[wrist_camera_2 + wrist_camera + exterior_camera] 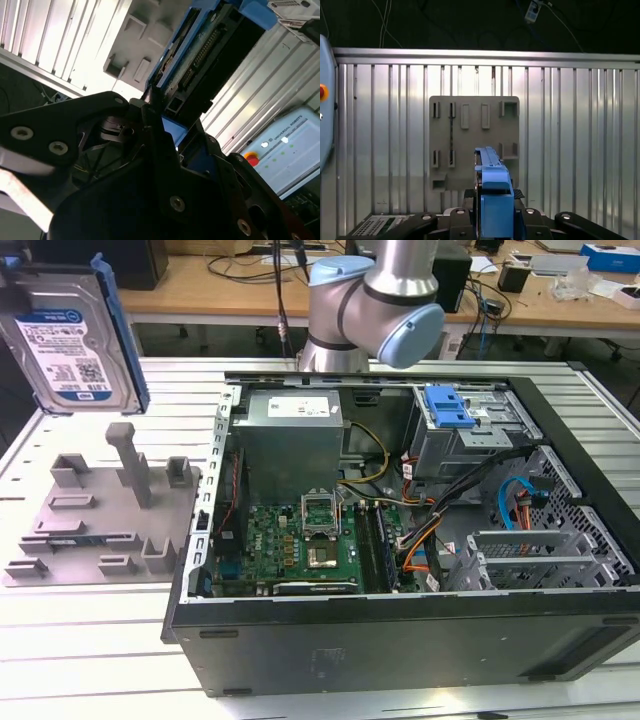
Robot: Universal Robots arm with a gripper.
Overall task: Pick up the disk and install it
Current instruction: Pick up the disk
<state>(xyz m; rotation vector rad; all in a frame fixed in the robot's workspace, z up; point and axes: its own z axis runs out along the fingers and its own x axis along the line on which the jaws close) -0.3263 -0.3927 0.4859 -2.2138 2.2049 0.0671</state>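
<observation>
one gripper [162,117] apparently clamps the disk [70,340] edge-on, high above the grey fixture plate [110,525]

Silver metal disk [62,298], paper label [65,360], blue plastic bracket [126,340]; matt grey plastic holder plate [95,530]; ribbed bare-metal table [80,650].

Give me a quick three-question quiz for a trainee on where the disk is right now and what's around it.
1. True or false: the disk is already seated inside the computer case.
2. Multiple choice: what lies on the table beneath the raised disk? A) the grey fixture plate B) a keyboard C) a cardboard box
3. Fill in the blank: in the first wrist view, the hand is shut on the ____.

Key: 1 false, it is held in the air outside the case; 2 A; 3 disk.
</observation>
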